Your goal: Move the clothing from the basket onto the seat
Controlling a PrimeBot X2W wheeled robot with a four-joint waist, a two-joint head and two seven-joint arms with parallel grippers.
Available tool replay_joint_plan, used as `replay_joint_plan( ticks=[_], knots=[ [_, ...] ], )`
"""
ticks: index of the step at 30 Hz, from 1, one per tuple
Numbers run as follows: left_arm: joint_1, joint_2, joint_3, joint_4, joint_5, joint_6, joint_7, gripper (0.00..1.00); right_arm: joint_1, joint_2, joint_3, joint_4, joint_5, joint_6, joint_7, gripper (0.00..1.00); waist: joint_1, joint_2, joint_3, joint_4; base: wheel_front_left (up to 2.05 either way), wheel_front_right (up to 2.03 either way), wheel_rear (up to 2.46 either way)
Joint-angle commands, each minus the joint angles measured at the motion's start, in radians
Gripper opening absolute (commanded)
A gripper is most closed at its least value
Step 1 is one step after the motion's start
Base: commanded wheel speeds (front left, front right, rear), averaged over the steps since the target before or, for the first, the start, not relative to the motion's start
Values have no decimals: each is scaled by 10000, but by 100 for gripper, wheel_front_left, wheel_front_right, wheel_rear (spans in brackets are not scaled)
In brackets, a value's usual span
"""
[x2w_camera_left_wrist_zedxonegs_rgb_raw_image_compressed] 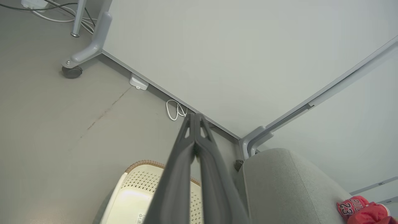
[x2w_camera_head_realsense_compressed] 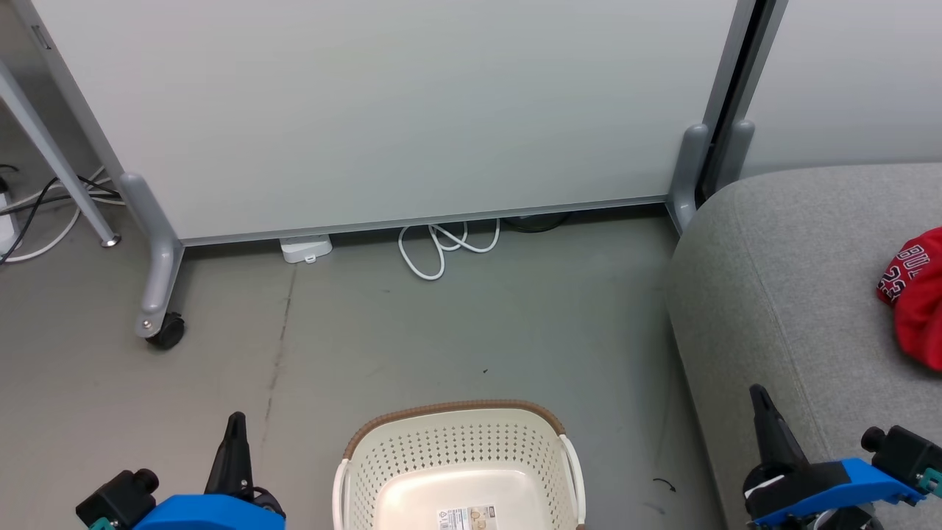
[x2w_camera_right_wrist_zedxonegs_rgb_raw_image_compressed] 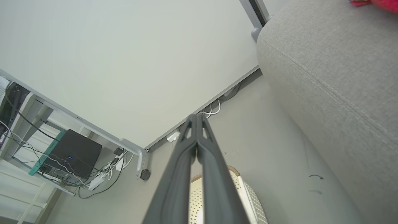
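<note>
Facing a white panel (x2w_camera_head_realsense_compressed: 412, 110) on grey legs, standing across the far side of the grey floor (x2w_camera_head_realsense_compressed: 441, 331).

Seat (x2w_camera_head_realsense_compressed: 795, 280): on my right, rounded corner just beside the panel's right leg. A stitched seam runs along its edge.

Basket (x2w_camera_head_realsense_compressed: 456, 408): on the floor straight in front of me, between my two arms and near the seat's side but not touching it. Its bare bottom shows, with a paper label (x2w_camera_head_realsense_compressed: 467, 517) stuck on it.

Clothing (x2w_camera_head_realsense_compressed: 916, 294): red, bunched up, lying on top of the seat at the right edge of the head view, well apart from the basket. White lettering and a 23 face up. Part of it is cut off by the frame.

Left gripper (x2w_camera_head_realsense_compressed: 235, 421): low on my left, over the floor beside the basket. The fingers are pressed together with nothing between them. The left wrist view shows the same, tips meeting.

Right gripper (x2w_camera_head_realsense_compressed: 758, 394): low on my right, over the seat's front edge, short of the clothing. The fingers are likewise together and it holds nothing.

Small stuff: a white cable (x2w_camera_head_realsense_compressed: 441, 246) lies coiled under the panel's bottom edge. A white box (x2w_camera_head_realsense_compressed: 305, 249) sits just left of it. A black caster (x2w_camera_head_realsense_compressed: 165, 331) sits under the panel's left leg.
</note>
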Motion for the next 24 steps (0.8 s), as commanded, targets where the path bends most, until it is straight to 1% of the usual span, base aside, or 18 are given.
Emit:
replay_joint_plan(
  ticks=[1, 17, 24],
  knots=[
    [-338, 12, 96, -205, -360, -9, 94, 0, -264, -48, -38, -202, 398, 3, 83, 0, 0, -1, 1, -5, 0, 0, 0],
    [-518, -49, 388, -485, -2316, -13, 643, 0, -346, -61, -141, -420, 2477, 4, 463, 0, 0, -1, 14, -63, 0, 0, 0],
    [-578, -68, 494, -581, -2963, -15, 823, 0, -378, -65, -174, -491, 3163, 4, 598, 0, 0, -1, 19, -84, 0, 0, 0]
  ],
)
